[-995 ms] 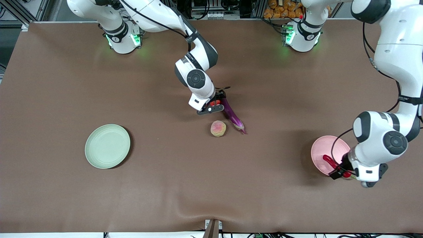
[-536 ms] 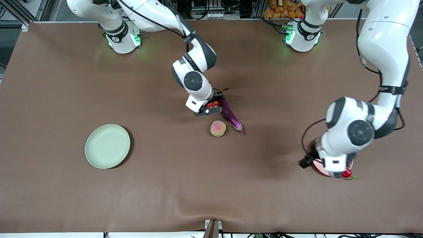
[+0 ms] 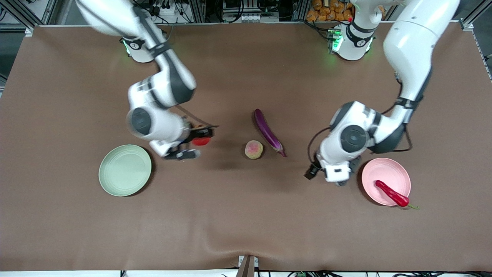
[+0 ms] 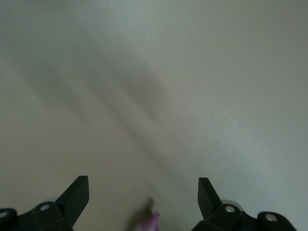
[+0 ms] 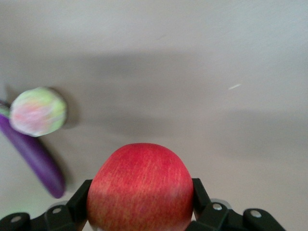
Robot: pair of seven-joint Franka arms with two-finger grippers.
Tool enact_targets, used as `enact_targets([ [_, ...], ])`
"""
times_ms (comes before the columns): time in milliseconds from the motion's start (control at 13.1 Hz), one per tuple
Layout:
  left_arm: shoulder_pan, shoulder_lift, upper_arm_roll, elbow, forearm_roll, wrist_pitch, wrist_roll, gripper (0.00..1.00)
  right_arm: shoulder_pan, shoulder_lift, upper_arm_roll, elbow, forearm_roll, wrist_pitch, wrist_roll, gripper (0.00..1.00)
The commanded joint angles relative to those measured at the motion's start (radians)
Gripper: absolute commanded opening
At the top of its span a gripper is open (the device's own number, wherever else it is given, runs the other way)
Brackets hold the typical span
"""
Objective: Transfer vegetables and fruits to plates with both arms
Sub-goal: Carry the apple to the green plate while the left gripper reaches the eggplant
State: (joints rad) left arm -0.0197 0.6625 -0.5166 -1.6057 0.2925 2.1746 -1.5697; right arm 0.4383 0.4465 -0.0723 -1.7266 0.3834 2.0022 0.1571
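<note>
Right gripper point(image 3: 194, 143) is in the air over bare brown tablecloth point(image 3: 246, 215) between the pale green round plate point(image 3: 125, 170) and the fuzzy pink-and-yellow-green peach point(image 3: 253, 149), its fingers pinching the round red apple point(image 5: 140, 187).

Left gripper point(image 4: 143, 195) is over the cloth just beside the pale pink round plate point(image 3: 385, 175), fingers spread wide, nothing between them.

Shiny red chili pepper point(image 3: 392, 193) lies on the pink plate, green stem past the rim.

Long glossy purple eggplant point(image 3: 267, 131) lies just beside the peach, both on the cloth mid-table. Green plate holds nothing.
</note>
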Motion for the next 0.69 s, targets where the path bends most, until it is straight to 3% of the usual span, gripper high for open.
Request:
enact_targets([
  [0, -0.064, -0.024, 0.004, -0.097, 0.007, 0.112, -0.142, 1.00, -0.200, -0.006, 0.025, -0.019, -0.009, -0.020, -0.218, 0.11],
  [230, -0.120, -0.033, 0.004, -0.164, 0.010, 0.158, -0.235, 1.00, -0.361, 0.061, 0.025, 0.040, -0.043, -0.019, -0.417, 0.19],
  [613, -0.187, -0.076, 0.004, -0.302, 0.026, 0.289, -0.294, 1.00, -0.499, 0.216, 0.026, 0.188, -0.234, 0.000, -0.537, 0.24],
])
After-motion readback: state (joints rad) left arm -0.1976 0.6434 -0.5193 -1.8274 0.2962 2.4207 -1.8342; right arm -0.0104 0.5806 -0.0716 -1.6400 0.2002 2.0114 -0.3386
